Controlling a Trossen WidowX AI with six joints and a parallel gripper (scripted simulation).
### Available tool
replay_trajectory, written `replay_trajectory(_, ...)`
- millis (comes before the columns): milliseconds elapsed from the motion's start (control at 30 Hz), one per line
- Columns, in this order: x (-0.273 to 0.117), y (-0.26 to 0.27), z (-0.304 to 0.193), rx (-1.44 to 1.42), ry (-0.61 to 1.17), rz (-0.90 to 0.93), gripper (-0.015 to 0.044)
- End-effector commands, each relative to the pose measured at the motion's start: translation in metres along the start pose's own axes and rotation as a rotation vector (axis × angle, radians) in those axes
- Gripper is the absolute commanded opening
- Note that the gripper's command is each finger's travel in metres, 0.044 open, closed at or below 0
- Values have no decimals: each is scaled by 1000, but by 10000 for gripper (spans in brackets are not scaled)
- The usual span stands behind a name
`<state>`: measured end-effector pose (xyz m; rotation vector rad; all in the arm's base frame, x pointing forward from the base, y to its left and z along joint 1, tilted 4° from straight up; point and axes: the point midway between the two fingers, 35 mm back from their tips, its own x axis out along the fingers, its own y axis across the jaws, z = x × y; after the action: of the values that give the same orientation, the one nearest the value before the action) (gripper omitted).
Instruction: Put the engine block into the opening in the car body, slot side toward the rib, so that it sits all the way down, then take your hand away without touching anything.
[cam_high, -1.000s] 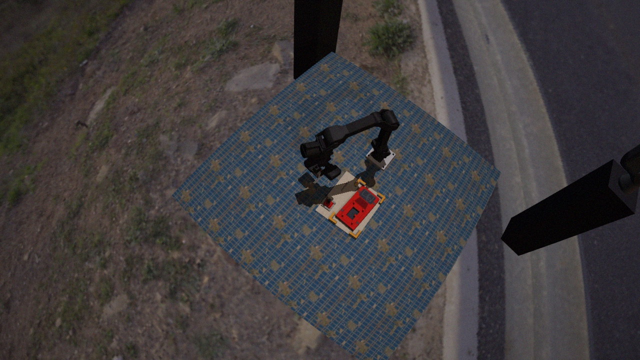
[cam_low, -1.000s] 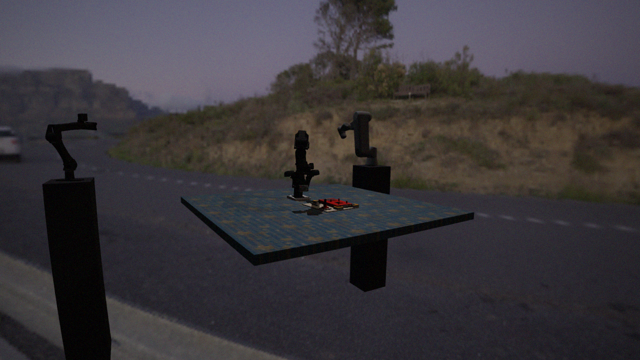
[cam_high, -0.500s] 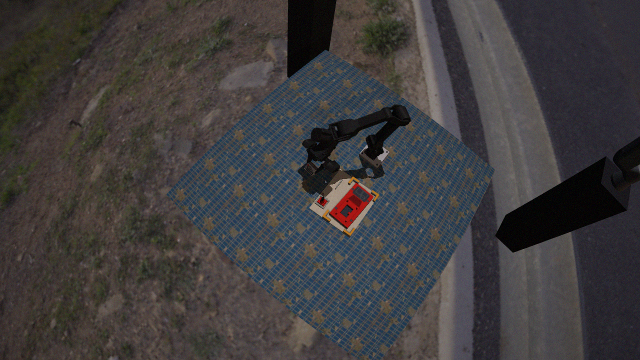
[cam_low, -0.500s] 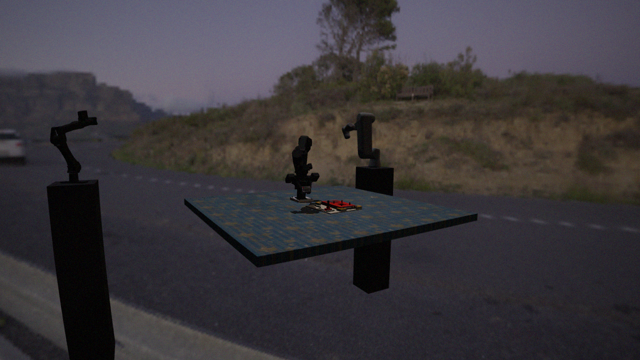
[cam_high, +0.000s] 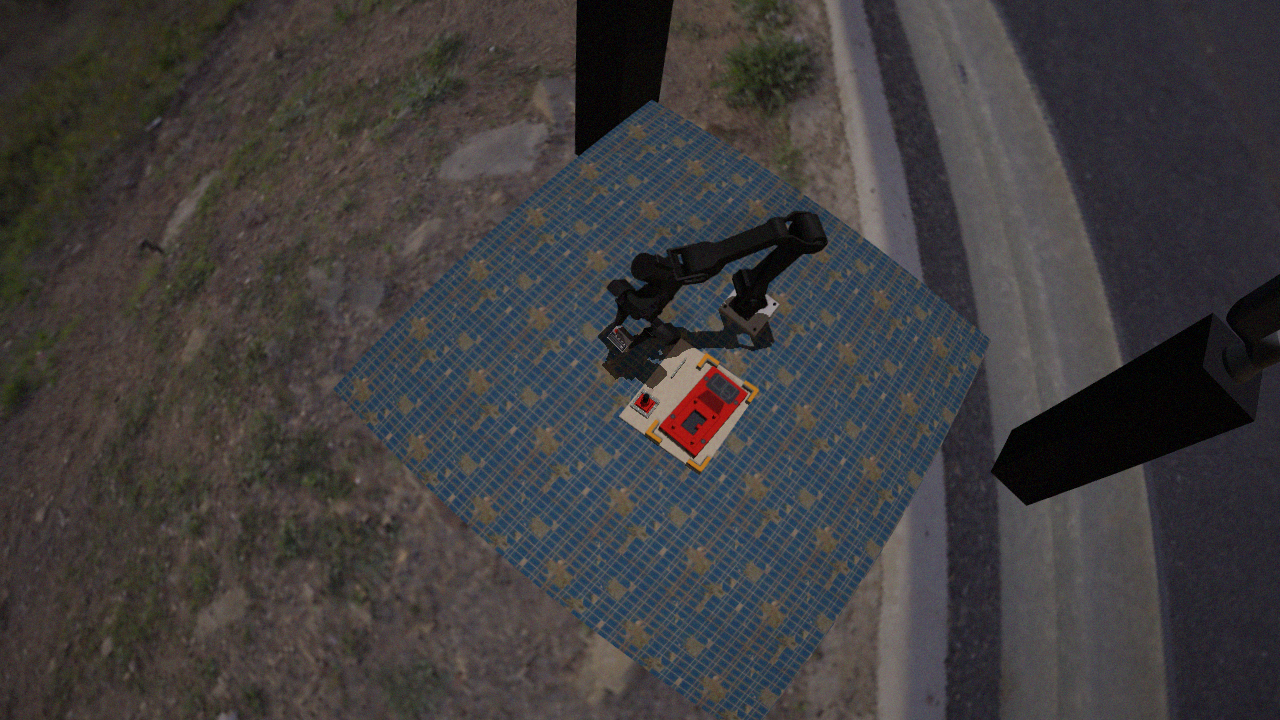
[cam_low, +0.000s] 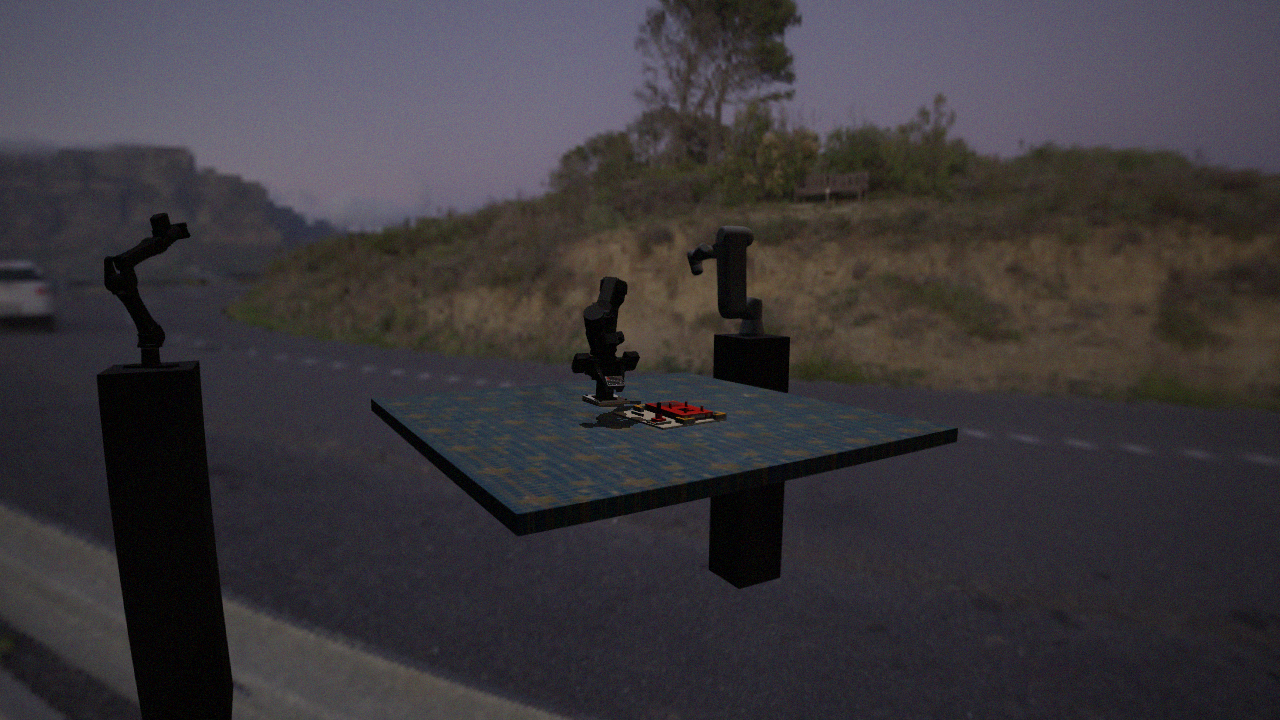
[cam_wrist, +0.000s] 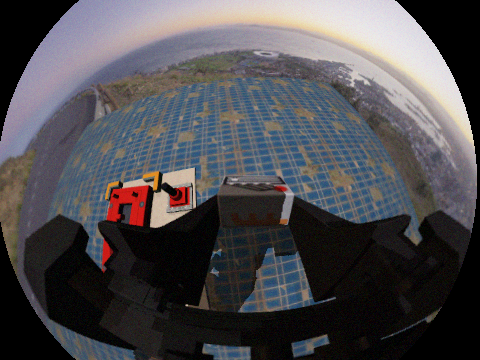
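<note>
My gripper (cam_high: 618, 338) (cam_low: 614, 382) (cam_wrist: 254, 199) is shut on the engine block (cam_high: 616, 335) (cam_low: 614, 380) (cam_wrist: 252, 204), a grey box with a dark patterned top, a white end and small red and orange marks. The hand is tilted and holds the block above the table, left of the car body in the top view. The red car body (cam_high: 713, 408) (cam_low: 673, 406) (cam_wrist: 143, 201) lies flat. Its dark opening (cam_high: 694, 420) (cam_wrist: 124, 210) is empty of the block. The rib and the block's slot side cannot be made out.
The car body lies on a cream board (cam_high: 633, 415) (cam_wrist: 189, 176) among orange corner brackets (cam_high: 654, 435) (cam_wrist: 154, 180). A red base with a black stick (cam_high: 644, 402) (cam_wrist: 178, 196) stands on the board's near left part. The patterned table (cam_high: 572, 501) (cam_low: 537, 465) lies beneath.
</note>
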<state>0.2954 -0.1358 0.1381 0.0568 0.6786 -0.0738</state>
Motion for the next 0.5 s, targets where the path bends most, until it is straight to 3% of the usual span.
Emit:
replay_trajectory(0,3,1,-8,4,-45,5,0)
replay_trajectory(467,19,2,-25,5,-46,5,0)
